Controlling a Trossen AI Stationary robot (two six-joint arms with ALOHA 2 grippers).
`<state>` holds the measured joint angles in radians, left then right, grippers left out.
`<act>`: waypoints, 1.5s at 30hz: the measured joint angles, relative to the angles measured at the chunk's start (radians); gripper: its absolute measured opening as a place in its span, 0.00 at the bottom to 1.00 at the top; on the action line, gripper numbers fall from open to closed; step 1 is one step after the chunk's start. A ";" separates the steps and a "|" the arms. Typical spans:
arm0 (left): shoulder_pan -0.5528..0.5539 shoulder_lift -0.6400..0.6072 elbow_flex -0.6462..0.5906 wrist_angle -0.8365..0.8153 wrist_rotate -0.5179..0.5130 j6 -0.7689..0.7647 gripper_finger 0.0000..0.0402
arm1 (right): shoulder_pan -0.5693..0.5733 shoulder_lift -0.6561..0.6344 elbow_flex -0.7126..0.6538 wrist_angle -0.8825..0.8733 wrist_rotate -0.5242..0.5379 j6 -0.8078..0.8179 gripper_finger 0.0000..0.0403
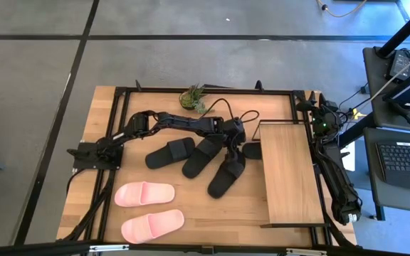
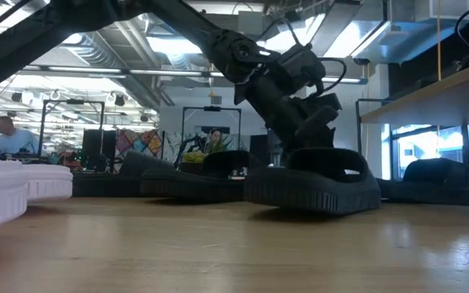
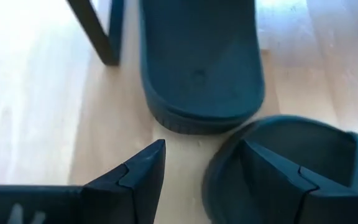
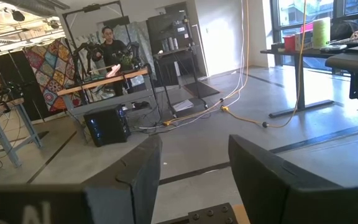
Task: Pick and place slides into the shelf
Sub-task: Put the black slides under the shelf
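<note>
Two dark fingers of the left claw stand spread over the toe rim of a black slide, pinching nothing; another black slide and the shelf lie just beyond. Closing off-centre risks the rim slipping out. No writing is readable. Right claw waits spread beyond the shelf.

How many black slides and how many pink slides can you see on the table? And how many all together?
Black slides: 4
Pink slides: 2
Total: 6
</note>
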<state>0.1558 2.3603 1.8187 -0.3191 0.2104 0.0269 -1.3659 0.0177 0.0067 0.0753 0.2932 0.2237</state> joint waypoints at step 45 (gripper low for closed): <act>0.218 -1.034 -0.589 -0.240 -0.115 -0.185 0.50 | 0.000 0.000 0.000 -0.007 0.001 0.005 0.47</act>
<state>0.3739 1.3264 1.2298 -0.5586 0.0952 -0.1577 -1.3655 0.0177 0.0067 0.0681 0.2939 0.2283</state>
